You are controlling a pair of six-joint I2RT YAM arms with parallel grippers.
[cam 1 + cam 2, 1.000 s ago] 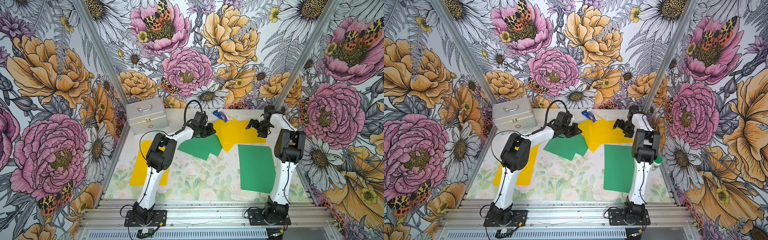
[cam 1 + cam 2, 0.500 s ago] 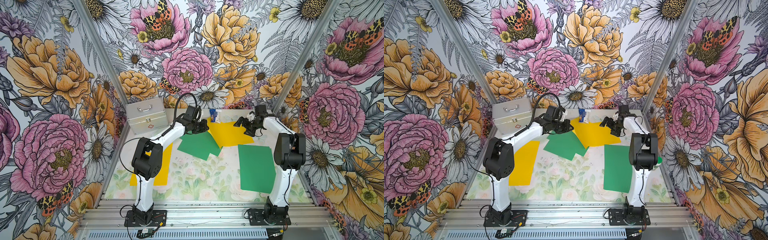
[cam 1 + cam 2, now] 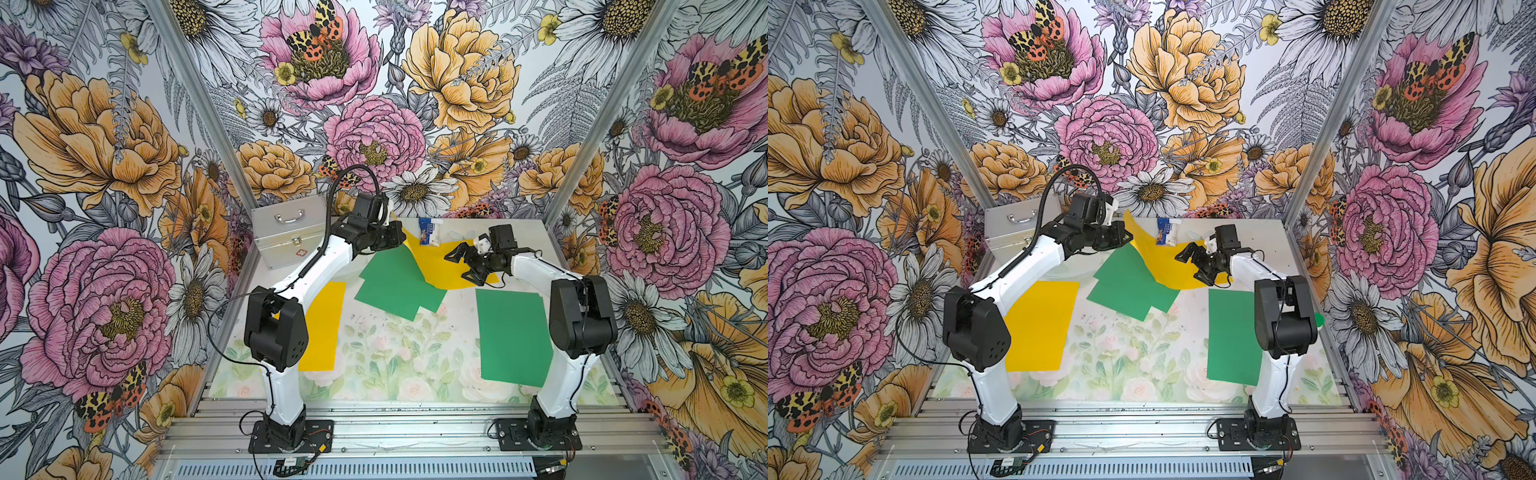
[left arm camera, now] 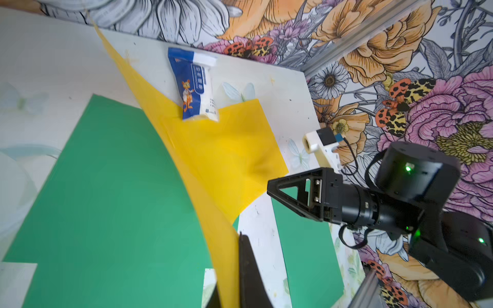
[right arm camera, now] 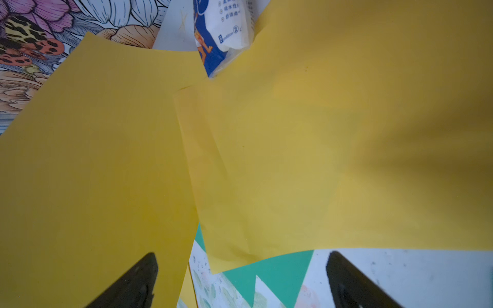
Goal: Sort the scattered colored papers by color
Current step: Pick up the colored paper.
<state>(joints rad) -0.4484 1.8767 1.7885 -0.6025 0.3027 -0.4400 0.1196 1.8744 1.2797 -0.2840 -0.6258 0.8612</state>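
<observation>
**Yellow sheet up at the back**

The yellow sheet [image 3: 442, 270] curls up off the green sheets [image 3: 392, 284] at the table's far middle, its edge pinched tight in the left gripper [image 3: 400, 240], arm stretched forward. The right gripper [image 3: 459, 266] hovers over its other end, jaws spread wide, holding nothing.

The lifted yellow sheet [image 4: 226, 149] is thin matt paper, bending in a soft curve with a shallow dent. The flat yellow sheet [image 3: 326, 324] at lower left in a top view and the green sheets [image 3: 395, 282] look equally matt and smooth. The packet [image 4: 196, 85] is glossy, crinkled plastic film. The case [image 3: 286, 232] is dull-sheened silver metal. The table mat [image 3: 395, 357] is pale, printed, scuffed. Arm shells [image 3: 328, 262] are smooth white plastic, joints [image 3: 276, 328] matt black, and base rails [image 3: 415, 424] bare aluminium.
</observation>
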